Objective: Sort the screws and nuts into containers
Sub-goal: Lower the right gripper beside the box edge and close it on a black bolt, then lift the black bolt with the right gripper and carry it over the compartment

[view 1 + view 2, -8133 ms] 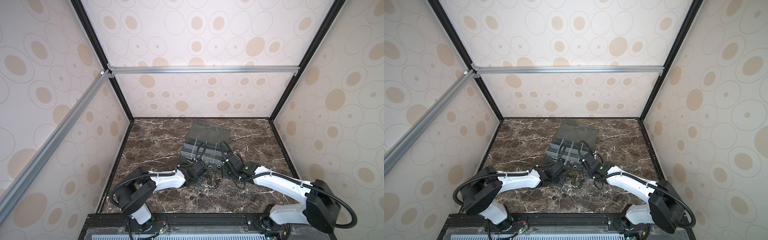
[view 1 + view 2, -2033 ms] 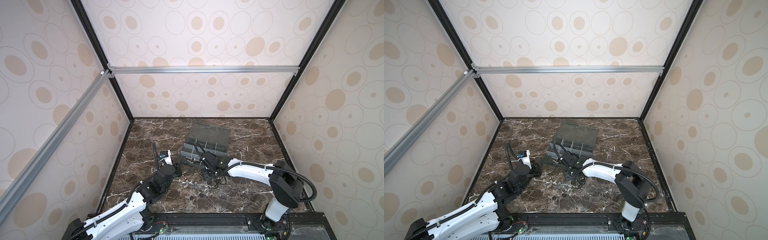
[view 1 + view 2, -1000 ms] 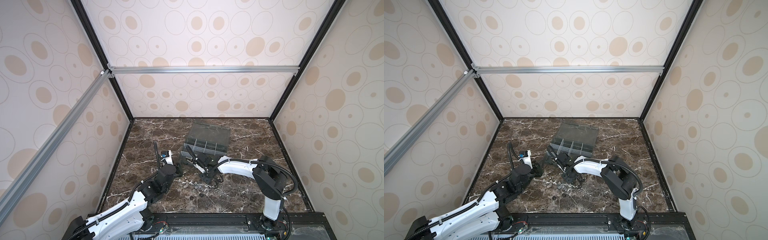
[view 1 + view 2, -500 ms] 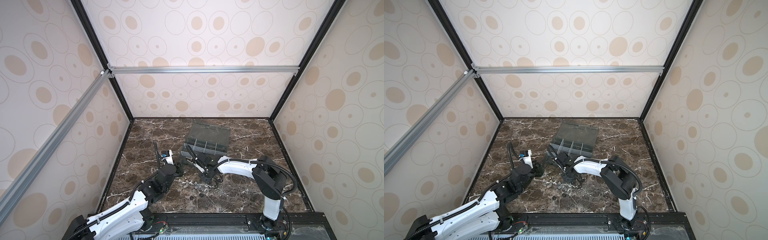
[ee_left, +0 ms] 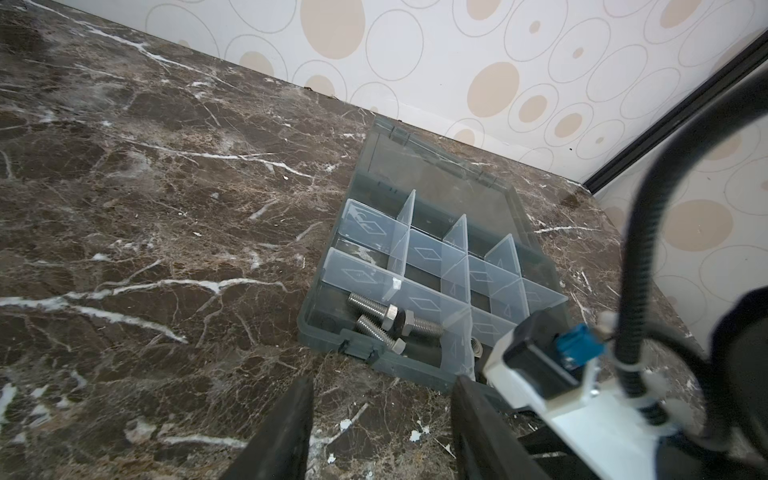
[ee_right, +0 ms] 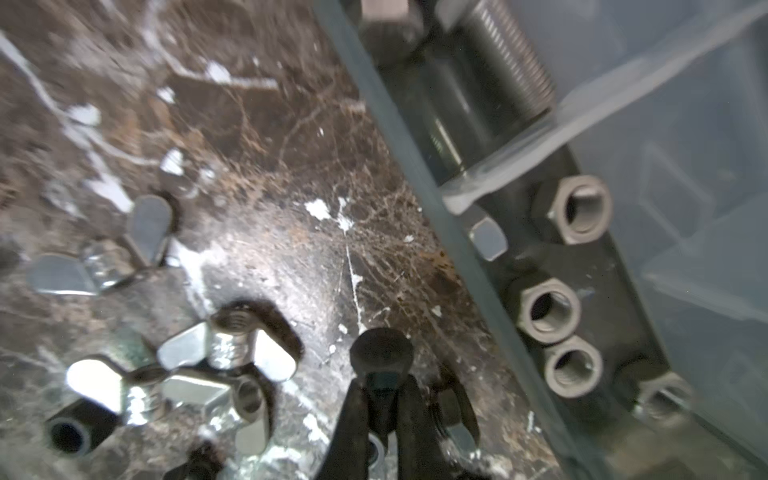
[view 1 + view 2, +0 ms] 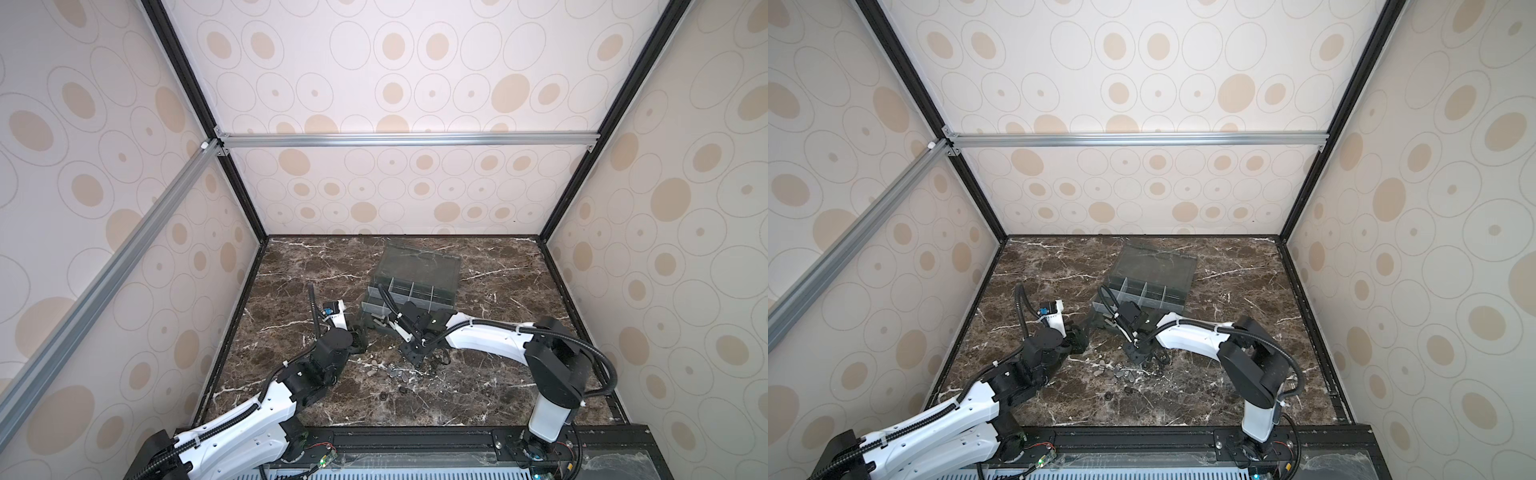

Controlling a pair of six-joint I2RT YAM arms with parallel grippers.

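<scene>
The black screw (image 6: 381, 353) stuck out from the tips of the right gripper (image 6: 382, 405), which was pressed together on it just under the head. The screw hung over the table (image 6: 291, 266), just beside the organizer box (image 6: 415, 166). Hex nuts (image 6: 548, 309) lay in a near cell of the box, and wing nuts (image 6: 226, 347) lay loose on the table. The left gripper (image 5: 380, 419) was spread and held nothing, near the front corner of the box.

Cream wall panels (image 7: 395, 83) printed with tan ovals enclose a dark brown, white-veined marble tabletop (image 7: 478, 399), framed by black corner posts (image 7: 180, 66) and silver aluminium rails (image 7: 407, 139).
</scene>
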